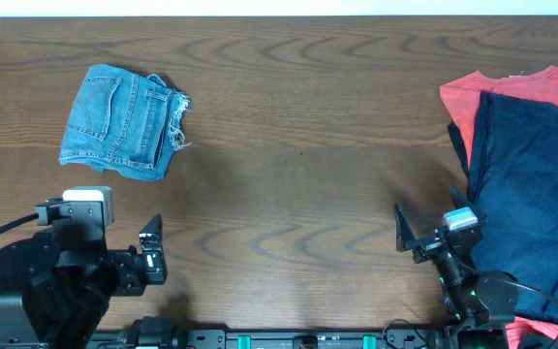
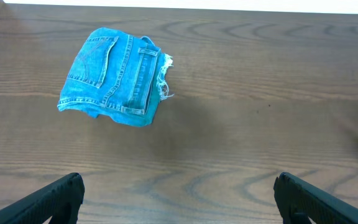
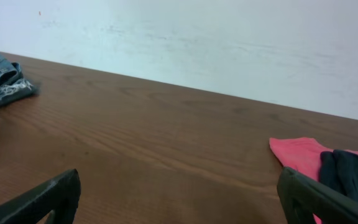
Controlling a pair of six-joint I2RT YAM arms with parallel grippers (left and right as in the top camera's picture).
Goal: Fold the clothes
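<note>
the jeans (image 1: 124, 122) lie at the far left of the table (image 1: 298, 184), a compact squarish bundle of faded light blue, back pockets up, with a frayed whitish hem poking out at its right edge. the fold looks all but done. the left gripper (image 2: 178, 186) sits by the near edge, well short of them, fingers spread and empty. the right gripper (image 3: 179, 180) is likewise spread and empty, beside a navy garment (image 1: 531, 184) lying over a red one (image 1: 492, 87). any next move would probably be a forward reach by the left arm to square the bundle
</note>
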